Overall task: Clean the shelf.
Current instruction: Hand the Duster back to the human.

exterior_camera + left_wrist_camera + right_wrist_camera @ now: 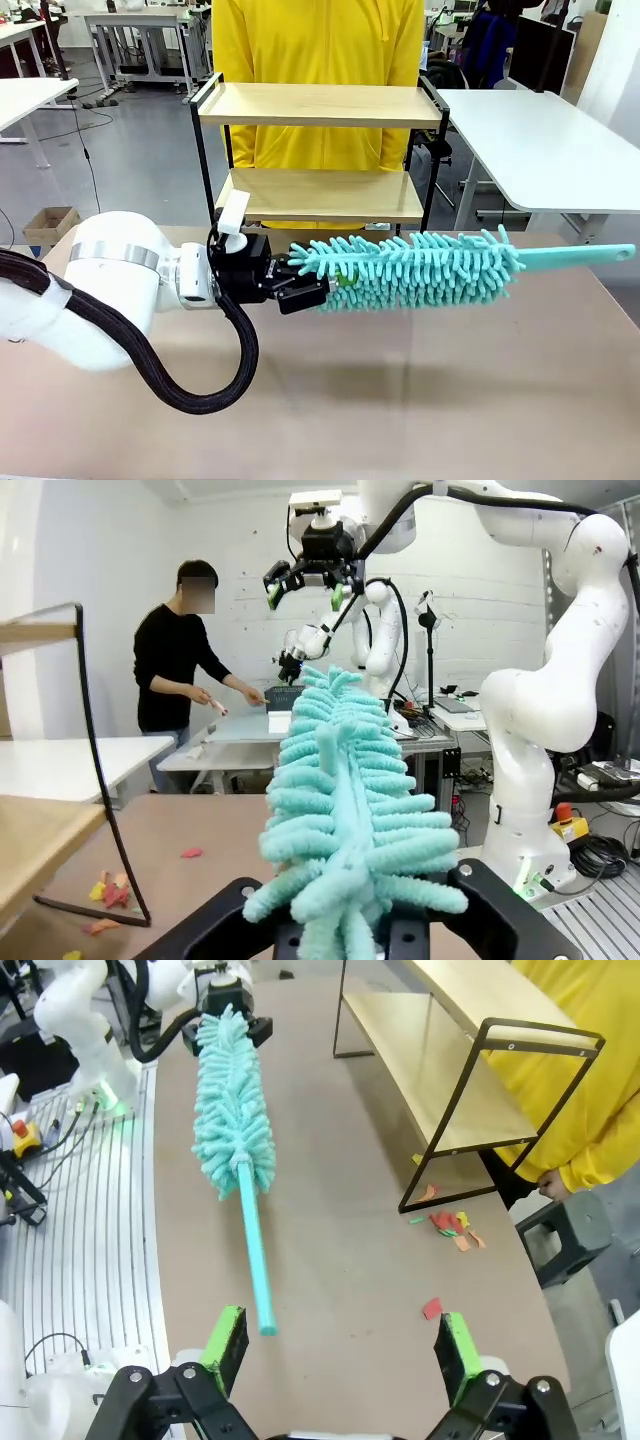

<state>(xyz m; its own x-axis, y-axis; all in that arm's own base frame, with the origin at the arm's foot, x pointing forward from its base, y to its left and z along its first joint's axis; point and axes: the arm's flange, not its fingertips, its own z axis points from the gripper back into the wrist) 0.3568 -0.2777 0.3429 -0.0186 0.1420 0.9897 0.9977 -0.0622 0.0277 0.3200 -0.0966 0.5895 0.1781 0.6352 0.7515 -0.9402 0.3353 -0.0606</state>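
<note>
Bright, even indoor light is falling softly; wrist views are bending at the edges, nearest fibres blurring slightly.

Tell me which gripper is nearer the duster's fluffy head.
Left. The left gripper is shut on the fluffy end of the duster. The right gripper hangs open beyond the handle tip, apart from it.

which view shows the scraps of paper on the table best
The right wrist view: the paper scraps lie in plain sight beside the shelf end. The left wrist view catches a few at its edge.
</note>
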